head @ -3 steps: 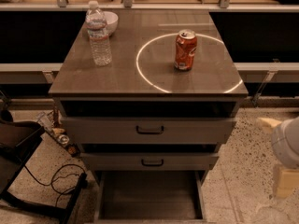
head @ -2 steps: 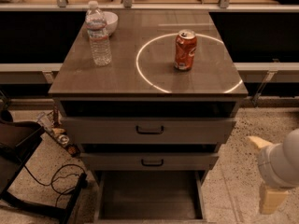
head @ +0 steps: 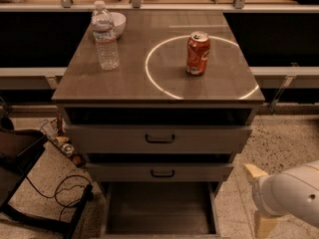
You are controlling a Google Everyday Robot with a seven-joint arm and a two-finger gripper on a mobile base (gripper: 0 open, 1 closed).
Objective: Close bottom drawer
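Note:
The bottom drawer (head: 159, 209) of the grey cabinet is pulled far out. Its plain grey tray shows at the bottom middle, and its front is cut off by the lower edge. Above it sit the middle drawer front (head: 160, 172) and the top drawer front (head: 159, 138), each with a dark bar handle and each slightly open. My gripper (head: 259, 199) is at the lower right, to the right of the open tray and apart from it. Its two tan fingers (head: 253, 173) stand spread and hold nothing. The white arm (head: 294, 193) covers part of it.
On the cabinet top (head: 134, 78) stand a water bottle (head: 105, 36), a white bowl (head: 117, 23) and an orange soda can (head: 198, 53) inside a white ring. A dark chair base (head: 20, 183) with cables and small bottles (head: 65, 146) lies on the floor at left.
My arm and gripper have moved left and down from the right edge, closer to the open bottom drawer. The drawers and the things on top have not moved.

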